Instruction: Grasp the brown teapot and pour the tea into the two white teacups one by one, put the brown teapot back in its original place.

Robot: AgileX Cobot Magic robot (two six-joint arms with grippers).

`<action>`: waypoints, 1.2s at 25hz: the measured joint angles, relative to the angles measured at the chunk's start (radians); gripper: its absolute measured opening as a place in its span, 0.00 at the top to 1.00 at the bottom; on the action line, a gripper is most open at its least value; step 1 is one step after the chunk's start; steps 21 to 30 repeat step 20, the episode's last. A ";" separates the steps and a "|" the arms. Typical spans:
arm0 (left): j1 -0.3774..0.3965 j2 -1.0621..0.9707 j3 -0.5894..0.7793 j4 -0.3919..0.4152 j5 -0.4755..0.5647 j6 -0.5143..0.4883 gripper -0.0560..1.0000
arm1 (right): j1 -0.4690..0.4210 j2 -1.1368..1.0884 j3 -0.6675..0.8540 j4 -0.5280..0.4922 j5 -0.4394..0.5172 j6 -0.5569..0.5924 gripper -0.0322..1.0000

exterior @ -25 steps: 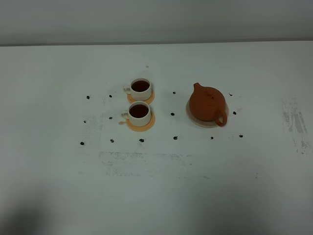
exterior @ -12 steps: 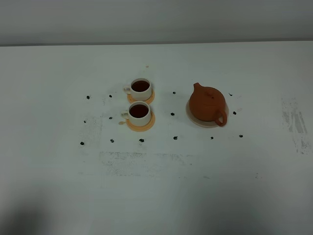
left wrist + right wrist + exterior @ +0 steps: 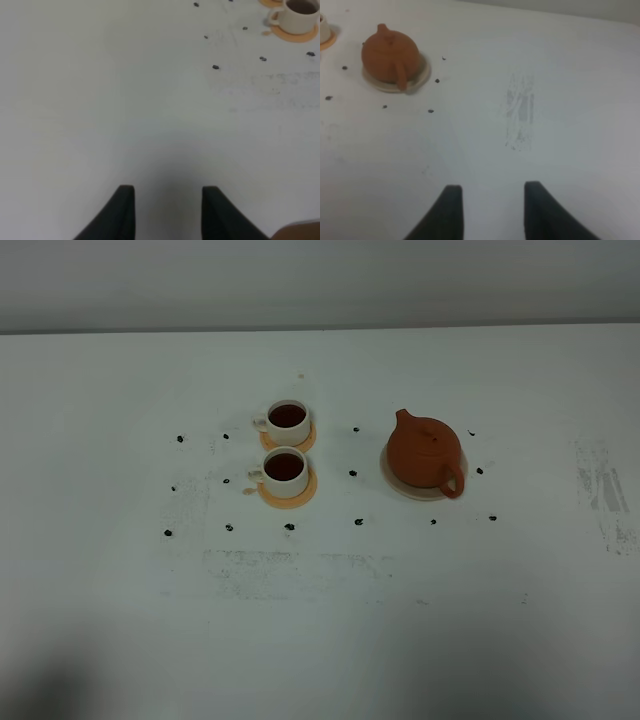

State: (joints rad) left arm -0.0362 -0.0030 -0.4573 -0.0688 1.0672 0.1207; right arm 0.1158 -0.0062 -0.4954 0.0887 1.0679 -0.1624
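A brown teapot (image 3: 426, 453) sits upright on its pale coaster (image 3: 399, 484) at the right of a white desk (image 3: 320, 620), spout toward the far side and loop handle toward the near edge. To its left, well apart, two white cups, one far (image 3: 286, 421) and one near (image 3: 284, 470), stand on orange coasters (image 3: 303, 490), each dark with tea almost to the rim.

Neither arm appears in the high view. The left gripper (image 3: 168, 212) hangs over bare desk with its fingers spread and nothing between them, the near cup off at the edge of its view. The right gripper (image 3: 490, 212) is likewise spread and empty, the teapot (image 3: 390, 57) ahead of it to the left and a grey scuff (image 3: 520, 112) ahead to the right.

With both cups filled and the pot on its coaster, the pouring looks finished and only the retreat seems to remain. Done well, that means keeping both arms high and clear of the tea set, moving them away from the full cups rather than across them, and leaving the pot's handle untouched so it stays centred on the coaster.
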 joint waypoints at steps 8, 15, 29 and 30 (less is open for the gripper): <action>-0.002 0.000 0.000 0.000 0.000 0.000 0.62 | 0.000 0.000 0.000 0.000 0.000 0.002 0.67; -0.002 0.000 0.000 0.000 0.000 0.000 0.62 | 0.000 0.000 0.000 0.000 0.000 0.003 0.67; -0.002 0.000 0.000 0.000 0.000 0.000 0.62 | 0.000 0.000 0.000 0.000 0.000 0.003 0.67; -0.002 0.000 0.000 0.000 0.000 0.000 0.62 | 0.000 0.000 0.000 0.000 0.000 0.003 0.67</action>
